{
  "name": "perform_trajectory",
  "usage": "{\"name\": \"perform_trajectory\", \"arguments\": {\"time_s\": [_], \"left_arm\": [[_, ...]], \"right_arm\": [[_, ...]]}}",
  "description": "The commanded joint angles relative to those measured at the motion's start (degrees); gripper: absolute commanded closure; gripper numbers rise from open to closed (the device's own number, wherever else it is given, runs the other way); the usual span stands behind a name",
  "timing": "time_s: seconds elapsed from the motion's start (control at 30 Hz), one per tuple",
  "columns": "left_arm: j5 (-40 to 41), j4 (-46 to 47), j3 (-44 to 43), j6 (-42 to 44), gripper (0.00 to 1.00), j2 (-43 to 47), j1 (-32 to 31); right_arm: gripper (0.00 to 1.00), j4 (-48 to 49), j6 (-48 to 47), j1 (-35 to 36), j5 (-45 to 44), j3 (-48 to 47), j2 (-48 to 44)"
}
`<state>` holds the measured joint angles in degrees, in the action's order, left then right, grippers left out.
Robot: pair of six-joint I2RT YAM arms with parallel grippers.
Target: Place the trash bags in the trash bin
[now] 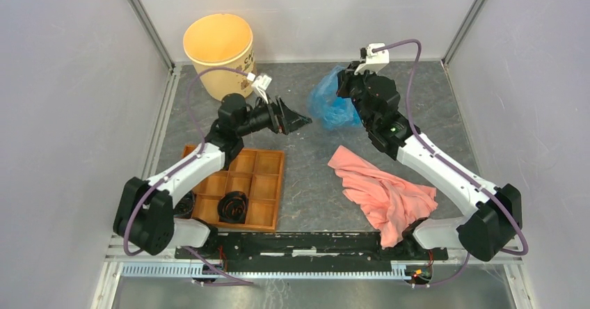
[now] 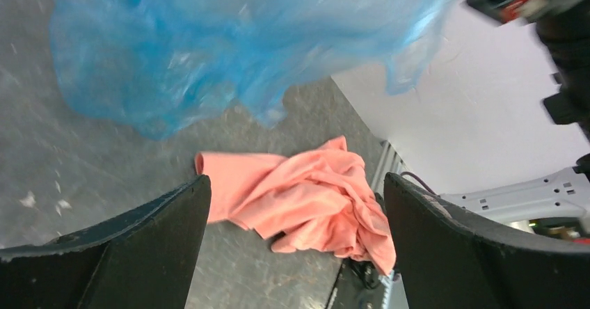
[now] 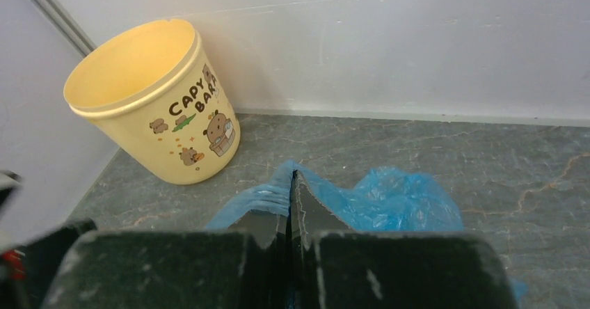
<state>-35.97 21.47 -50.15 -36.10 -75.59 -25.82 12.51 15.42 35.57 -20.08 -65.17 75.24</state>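
1. Trash bags (image 1: 330, 104) are the point of the task, yet nearest the arm bases lie two bystanders. A brown wooden compartment tray (image 1: 268, 164) on the left holds a black round part (image 1: 233, 207). A salmon-pink cloth (image 1: 383, 191) lies crumpled on the right. Neither belongs in the bin.
2. Mid-table, the left gripper (image 1: 299, 120) points sideways at the bag, jaws wide with nothing between them, near the film but apart from it. I judge it is poised for a second hold, since thin film larger than the bin needs gathering.
3. Just beyond, the right gripper (image 3: 292, 184) is pinched tight on a fold of the light-blue film, its jaws meeting. The bag bunches beside and below it over the grey table (image 1: 431, 100). I cannot tell whether its bottom rests there.
4. Farthest, in the back-left corner, the tan-yellow trash bin (image 1: 224, 79) stands upright with its mouth open. It is well apart from the bag, so a carry leftward lies ahead.
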Motion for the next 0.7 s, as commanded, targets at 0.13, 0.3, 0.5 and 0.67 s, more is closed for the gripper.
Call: {"name": "perform_trajectory", "arguments": {"time_s": [0.13, 0.3, 0.5, 0.67], "left_arm": [[5.4, 16.9, 7.5, -16.8, 0.00, -3.8, -2.2], [16.1, 19.8, 12.3, -21.3, 0.00, -1.5, -8.7], [39.5, 19.9, 10.3, -19.8, 0.03, -2.7, -21.7], [48.5, 19.7, 5.2, -20.1, 0.14, -9.3, -23.4]], "right_arm": [[1.00, 0.8, 3.6, 0.7, -4.1, -3.6, 0.9], [0.99, 1.0, 3.9, 0.8, -4.0, -3.4, 1.2], [1.00, 1.2, 5.3, 0.7, -2.5, -2.6, 0.4], [1.00, 2.6, 6.4, 1.0, -1.5, -0.5, -1.3]]}}
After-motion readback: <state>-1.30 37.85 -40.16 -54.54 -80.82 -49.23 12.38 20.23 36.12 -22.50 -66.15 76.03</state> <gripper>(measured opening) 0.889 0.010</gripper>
